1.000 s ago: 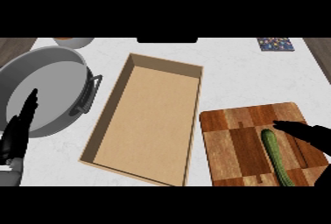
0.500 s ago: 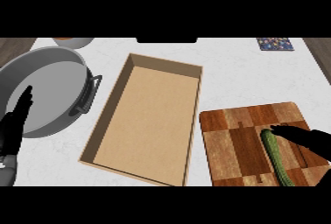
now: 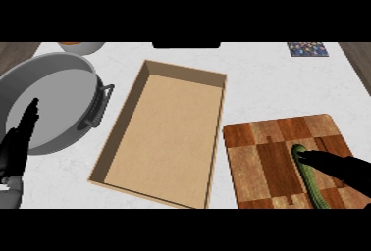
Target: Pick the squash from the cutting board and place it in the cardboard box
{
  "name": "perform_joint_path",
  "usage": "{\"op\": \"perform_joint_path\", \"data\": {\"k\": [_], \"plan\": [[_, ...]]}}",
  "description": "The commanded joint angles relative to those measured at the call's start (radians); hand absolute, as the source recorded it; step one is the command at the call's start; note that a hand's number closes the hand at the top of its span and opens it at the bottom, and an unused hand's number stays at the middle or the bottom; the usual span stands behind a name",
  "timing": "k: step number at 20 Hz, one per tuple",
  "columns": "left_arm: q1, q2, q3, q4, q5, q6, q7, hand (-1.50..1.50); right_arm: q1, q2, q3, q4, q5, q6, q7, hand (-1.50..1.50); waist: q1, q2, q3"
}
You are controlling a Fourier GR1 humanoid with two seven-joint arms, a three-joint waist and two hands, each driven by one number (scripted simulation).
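The squash (image 3: pixel 310 177) is long and green, and it lies on the cutting board (image 3: pixel 268 162) at the counter's (image 3: pixel 275 83) near right corner, a little right of the board's middle. The right hand (image 3: pixel 340 166) comes in from the right and lies across the squash, with its black fingers pointing left and touching the top end of it. The fingers look mostly straight, not wrapped around the squash. The hand hides part of the squash, and the low end of the squash runs to the picture's bottom, so its whole length does not show. The board's near edge is cut off too. The cardboard box (image 3: pixel 167 137) sits just beside the board on its left, in the middle of the counter. It is open on top and only its brown floor shows inside. Its right wall almost touches the board's far left corner. White counter lies bare between the box's far wall and the far edge. A big grey pan (image 3: pixel 51 108) sits at the left edge, with its handle (image 3: pixel 100 105) near the box's left wall. The left hand (image 3: pixel 18 147) rests at the near left corner over the pan's rim, fingers straight and pointing up. A small bowl (image 3: pixel 81 46) and a dark patterned square (image 3: pixel 308 49) are cut off at the far edge.
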Motion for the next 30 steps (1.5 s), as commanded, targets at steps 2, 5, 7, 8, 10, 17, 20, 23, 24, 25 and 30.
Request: {"op": "perform_joint_path", "data": {"k": [2,5,7,8,10,17,20,23,24,25,30], "plan": [[-0.032,-0.028,0.001,0.025,-0.031,-0.005,-0.005,0.0,-0.017,0.073,0.028,-0.031,0.083,0.037,0.133,-1.5,0.002,0.001,0.0],[-0.024,-0.021,0.019,0.0,-0.036,-0.023,0.006,0.0,0.001,0.08,0.017,0.054,0.136,-0.007,0.092,-1.5,0.004,0.001,0.0],[0.001,-0.042,0.029,0.036,-0.047,-0.018,-0.061,0.0,-0.033,0.121,0.012,-0.032,0.126,0.077,0.175,-1.5,0.004,0.001,0.0],[-0.039,-0.034,0.043,0.087,-0.045,-0.034,-0.067,0.0,-0.079,0.111,0.013,0.105,0.169,0.024,0.09,-1.5,0.006,0.002,0.0],[-0.005,-0.025,0.064,0.06,-0.031,-0.045,-0.062,0.0,-0.051,0.17,0.003,0.079,0.171,-0.007,0.155,1.5,0.005,0.001,0.0],[-0.036,-0.055,0.053,0.044,-0.058,-0.027,-0.022,0.0,-0.136,0.244,-0.039,0.16,0.242,-0.245,0.099,1.5,0.007,0.002,0.001],[-0.123,-0.048,0.064,0.135,-0.062,-0.034,-0.046,0.0,-0.27,0.279,-0.009,0.215,0.278,-0.239,0.104,1.5,0.01,0.005,0.0],[-0.071,-0.047,0.049,0.057,-0.059,-0.052,-0.024,0.0,-0.462,0.293,0.011,0.332,0.298,-0.168,0.093,1.5,0.032,0.007,0.001],[-0.059,-0.068,0.016,0.023,-0.075,-0.048,-0.015,0.0,-0.533,0.296,-0.004,0.434,0.31,-0.209,0.061,1.5,0.052,0.011,0.002],[-0.052,-0.074,0.024,0.015,-0.063,-0.049,-0.015,0.0,-0.577,0.327,-0.009,0.501,0.321,-0.245,0.056,1.5,0.051,0.011,0.002],[-0.095,-0.042,0.062,0.065,-0.051,-0.072,-0.016,0.0,-0.676,0.323,-0.097,0.603,0.337,-0.433,0.026,1.5,0.031,0.01,0.002]]}}
